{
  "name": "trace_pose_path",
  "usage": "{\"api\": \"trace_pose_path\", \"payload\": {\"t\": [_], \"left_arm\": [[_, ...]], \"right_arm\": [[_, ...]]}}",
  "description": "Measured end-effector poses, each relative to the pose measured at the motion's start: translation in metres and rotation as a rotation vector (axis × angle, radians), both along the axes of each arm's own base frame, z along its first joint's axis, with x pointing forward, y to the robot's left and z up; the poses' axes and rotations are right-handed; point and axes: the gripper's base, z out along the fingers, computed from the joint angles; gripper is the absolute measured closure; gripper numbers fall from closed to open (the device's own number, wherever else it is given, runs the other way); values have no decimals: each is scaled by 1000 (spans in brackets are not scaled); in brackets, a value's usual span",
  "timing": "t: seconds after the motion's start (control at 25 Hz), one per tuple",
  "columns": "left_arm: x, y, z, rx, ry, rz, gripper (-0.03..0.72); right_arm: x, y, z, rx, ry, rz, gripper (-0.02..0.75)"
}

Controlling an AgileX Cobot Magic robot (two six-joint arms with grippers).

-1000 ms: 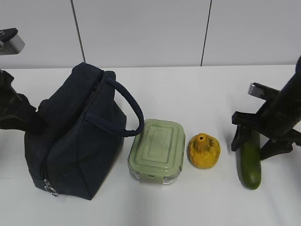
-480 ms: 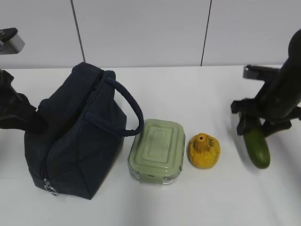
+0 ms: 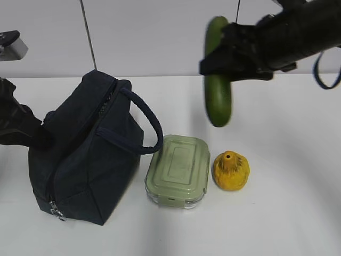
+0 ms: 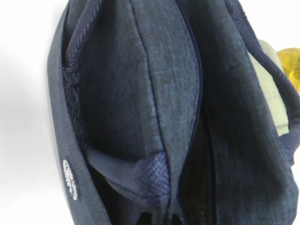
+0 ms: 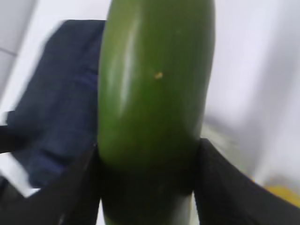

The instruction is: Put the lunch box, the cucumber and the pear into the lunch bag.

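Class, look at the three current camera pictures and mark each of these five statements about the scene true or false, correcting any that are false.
1. The right gripper holds the cucumber in the air. True.
2. The pear lies inside the lunch bag. False: it sits on the table, right of the lunch box.
3. The lunch box lies between the lunch bag and the pear. True.
4. The lid of the lunch box is off. False: the green lid is on it.
5. The cucumber is lying on top of the lunch box. False: it hangs upright above the table, clear of the box.
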Motion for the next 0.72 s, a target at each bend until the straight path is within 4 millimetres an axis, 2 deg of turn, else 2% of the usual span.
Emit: {"api": "trace_pose_path", "payload": {"t": [0.04, 0.2, 0.32, 0.56, 0.72], "left_arm": [[0, 0, 0, -5, 1, 2, 685], [0, -1, 1, -20, 3, 7, 685], [0, -2, 1, -27, 5, 10, 685], [0, -3, 2, -49, 8, 19, 685], [0, -3, 2, -49, 8, 18, 685]], "right_arm": [[-3, 14, 8, 62, -47, 36, 351], [-11, 65, 15, 179, -136, 128, 351], [-1, 93, 11, 243, -162, 155, 351], [37, 122, -11, 305, -137, 130, 351], [53, 135, -41, 291, -85, 149, 351]]}}
